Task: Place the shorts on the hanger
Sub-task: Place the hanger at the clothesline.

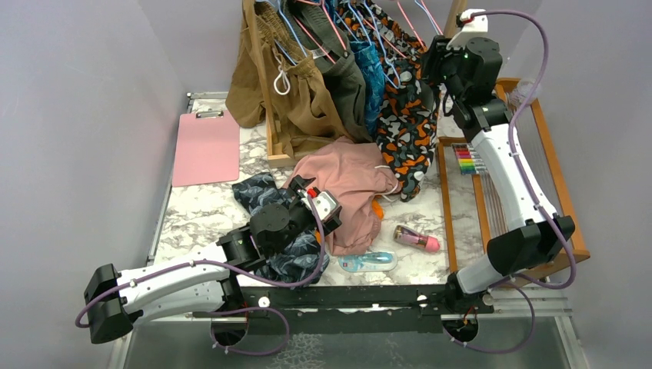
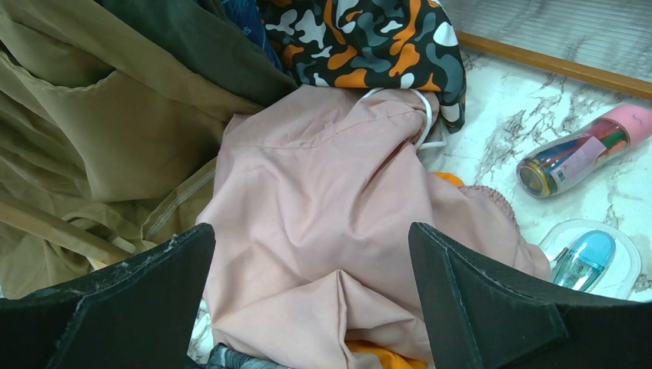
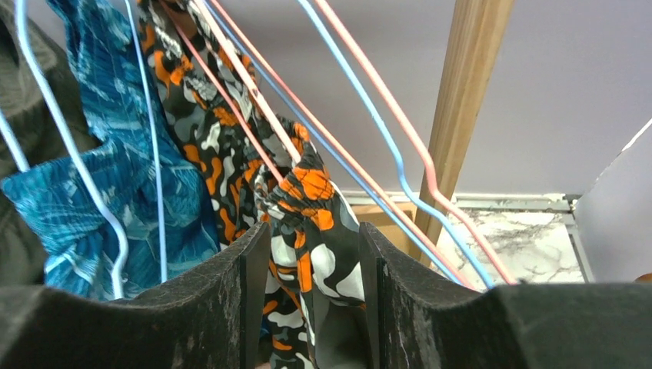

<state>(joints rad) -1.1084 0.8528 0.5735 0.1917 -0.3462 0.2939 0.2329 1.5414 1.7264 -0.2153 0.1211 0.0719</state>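
Right wrist: right fingers [image 3: 231, 307] are closing on dark camouflage-print shorts [image 3: 307, 200] by thin pink wire hanger [image 3: 231, 106]; left fingers [image 2: 131, 307] gape wide. Likely risk on release: fabric slides off wire.

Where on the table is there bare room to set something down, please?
Bare marble lies on the near side of the pink clipboard, left of the navy leaf-print shorts. A smaller patch lies between the camouflage shorts' hem and the pink bottle. The middle is crowded with the dusty-pink shorts and the left arm; the back with hanging clothes.
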